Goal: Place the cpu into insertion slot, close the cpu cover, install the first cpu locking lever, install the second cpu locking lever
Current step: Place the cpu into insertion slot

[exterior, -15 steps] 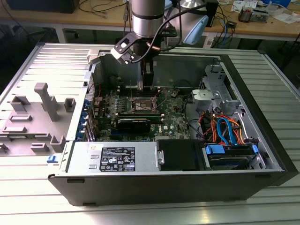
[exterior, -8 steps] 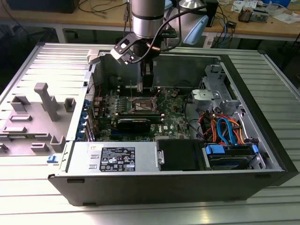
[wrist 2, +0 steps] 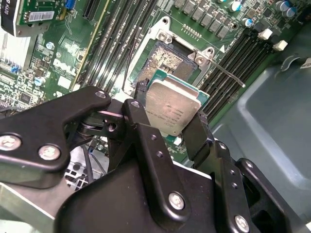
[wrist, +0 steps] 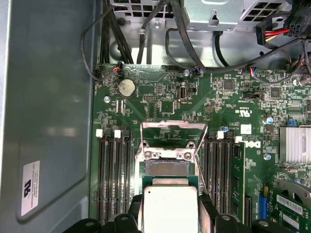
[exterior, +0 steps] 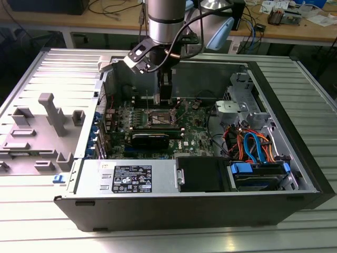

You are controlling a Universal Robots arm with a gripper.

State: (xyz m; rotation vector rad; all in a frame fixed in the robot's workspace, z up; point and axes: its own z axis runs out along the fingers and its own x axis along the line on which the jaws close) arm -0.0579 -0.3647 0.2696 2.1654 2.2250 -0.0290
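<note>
1. cpu (wrist 2: 172,107) is clamped between the two black fingers (wrist 2: 138,114) of the gripper (wrist 2: 167,121), which is narrowed onto opposite edges of the chip. The silver-grey top faces the camera in both wrist views.
2. Position: the cpu hangs just beside the socket (wrist: 165,167) and overlaps one edge of it in the second wrist view. It looks slightly tilted against the board. Whether it touches the socket I cannot tell.
3. The socket is uncovered and its contact field is exposed.
4. The cover (wrist: 173,124) is swung open, standing off the socket on the side away from the gripper. Bare board shows through its window.
5. A lever (wrist 2: 228,75), a thin metal rod, sticks out from a socket corner and runs across the RAM slots (wrist 2: 243,53). It is not latched down.
6. More RAM slots flank the socket on the other side.
7. In the exterior view the arm (exterior: 164,21) comes straight down into the open case (exterior: 295,153), with the gripper over the middle of the motherboard (exterior: 192,126).
8. The case lies on its side on a ribbed metal table (exterior: 310,89), with a labelled box (exterior: 131,176) along the near wall and cables (exterior: 253,145) on the exterior view's right.
9. A grey fixture (exterior: 50,113) sits on the table on the exterior view's left, apart from the case.
</note>
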